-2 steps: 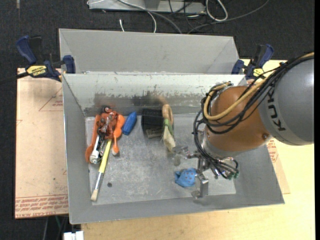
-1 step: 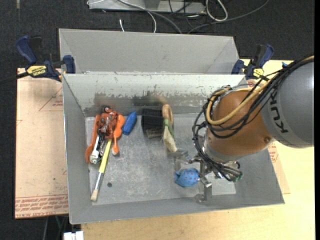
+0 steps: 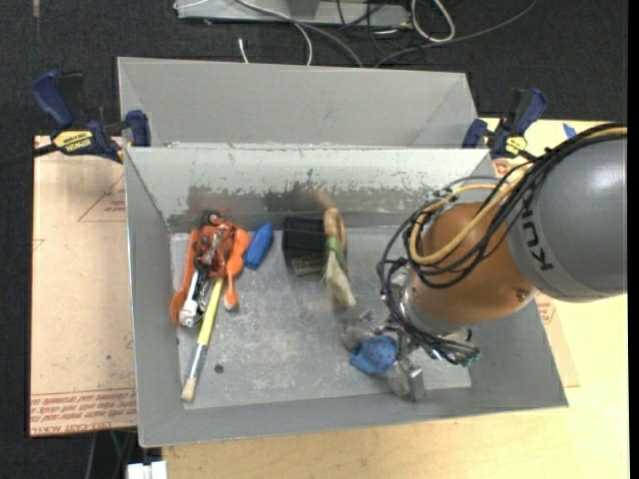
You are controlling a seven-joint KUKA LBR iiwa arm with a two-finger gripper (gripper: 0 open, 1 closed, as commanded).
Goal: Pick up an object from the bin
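Gripper (image 3: 399, 365) sits low in the near right part of the grey metal bin (image 3: 280, 387), close to the floor, under the orange wrist cover (image 3: 469, 262) and its loops of black cable. From the camera view I cannot tell how far open it is. Cover and cables hide most of it, and I see nothing I could safely call gripped.

Small crumpled blue object (image 3: 373, 355) lies on the floor right against the gripper, on the camera's left of it, touching or nearly so. Whether it is inside the grasp or just beside it I cannot say. I judge this blue piece the likely pick, being the one loose thing next to the tool.

Rest of the bin, same view:
- Wooden-handled brush with a green band (image 3: 337, 259) runs from the back wall toward the gripper, its near end just short of the blue object.
- Black block (image 3: 303, 245) sits just left of the brush, near the back wall.
- Small blue oblong piece (image 3: 258, 245) comes next to the left.
- Tangled orange plastic heap (image 3: 213, 254) lies at far left, with a long yellow-and-white stick (image 3: 203, 339) running out of it toward the near wall.
- Block, oblong, heap and stick are all well apart from the gripper.

Judgement: things lie loose, in no order. The arm enters from the right, so this near right area is its easiest ground. The blue object sits alone on bare floor there, a cleaner target than the heap. The step in hand looks like descent or closing, and nothing is lifted yet. Risks are the near wall close by and the brush end getting nudged.
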